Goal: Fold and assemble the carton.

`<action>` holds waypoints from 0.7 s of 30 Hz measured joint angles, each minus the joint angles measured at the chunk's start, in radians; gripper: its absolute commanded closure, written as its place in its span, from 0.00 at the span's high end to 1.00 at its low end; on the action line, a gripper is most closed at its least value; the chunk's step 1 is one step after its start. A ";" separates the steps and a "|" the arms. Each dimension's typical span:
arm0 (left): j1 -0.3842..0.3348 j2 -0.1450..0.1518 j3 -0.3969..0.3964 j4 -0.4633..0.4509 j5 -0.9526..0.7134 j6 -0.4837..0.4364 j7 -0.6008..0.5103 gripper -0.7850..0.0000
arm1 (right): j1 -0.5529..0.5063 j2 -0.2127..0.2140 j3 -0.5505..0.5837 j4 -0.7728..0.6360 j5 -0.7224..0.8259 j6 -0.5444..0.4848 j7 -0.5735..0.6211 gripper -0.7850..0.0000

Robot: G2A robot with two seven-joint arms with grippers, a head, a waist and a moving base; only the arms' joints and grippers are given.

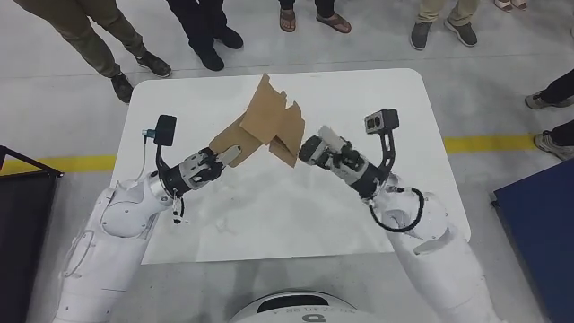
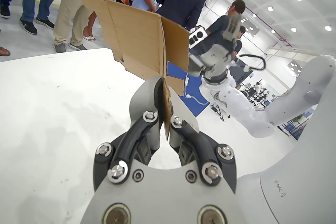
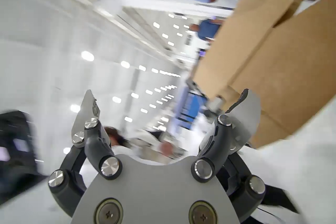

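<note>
Well, the left fingers (image 2: pixel 149 101) are clamped tight on a bottom edge of the carton (image 2: pixel 139 38). They pinch what looks like a doubled layer of board right at a crease, and they hold it up off the white counter (image 1: pixel 269 224), panels half opened out above the middle. Across from them the right fingers (image 3: pixel 245 107) stand spread wide with nothing in them, just beside the far flap. One of them sits right by the board, though I cannot tell whether it touches.

From where I stand the carton looks light, plain brown corrugated stuff. It seems stiff across each flat panel and floppy along the scored lines, so held at one spot it will likely swing and hinge. The surface is dull rather than slick, so a pinch should hold, but a free flap would probably just bend away if squeezed. I'd say the sound place for a second hold is a panel edge close to a crease, opposite the first grip, so the two arms can square the walls.
</note>
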State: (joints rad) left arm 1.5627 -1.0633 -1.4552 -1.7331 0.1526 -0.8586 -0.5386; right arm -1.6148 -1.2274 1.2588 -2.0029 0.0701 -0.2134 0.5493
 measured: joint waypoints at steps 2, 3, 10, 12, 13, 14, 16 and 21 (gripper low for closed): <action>0.001 0.001 0.000 0.000 0.004 -0.001 0.003 0.00 | -0.004 0.004 -0.020 -0.018 -0.294 0.019 -0.003 1.00; 0.001 0.002 0.000 -0.001 0.006 -0.001 0.005 0.00 | -0.005 0.005 -0.027 -0.028 -0.400 0.026 -0.011 1.00; 0.001 0.004 0.005 -0.005 0.010 -0.002 0.016 0.00 | -0.006 0.000 -0.035 -0.055 -0.680 0.038 -0.176 1.00; 0.002 0.005 0.006 -0.001 0.013 -0.001 0.020 0.00 | -0.006 0.000 -0.035 -0.055 -0.653 0.038 -0.153 1.00; 0.002 0.006 0.006 0.002 0.016 0.000 0.021 0.00 | -0.006 0.001 -0.035 -0.054 -0.653 0.038 -0.152 1.00; 0.003 0.006 0.007 0.006 0.020 0.001 0.023 0.00 | -0.001 0.002 -0.034 -0.048 -0.666 0.045 -0.150 1.00; 0.002 0.007 0.009 0.010 0.024 0.002 0.024 0.00 | 0.012 0.007 -0.053 -0.041 -0.741 0.062 -0.137 1.00; -0.006 0.009 0.018 0.008 0.029 0.001 0.022 0.00 | 0.026 0.005 -0.132 -0.061 -1.122 0.121 -0.175 0.98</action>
State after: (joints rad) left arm 1.5569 -1.0544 -1.4375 -1.7249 0.1818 -0.8573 -0.5170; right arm -1.5883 -1.2227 1.1268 -2.0641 -1.0521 -0.0925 0.3742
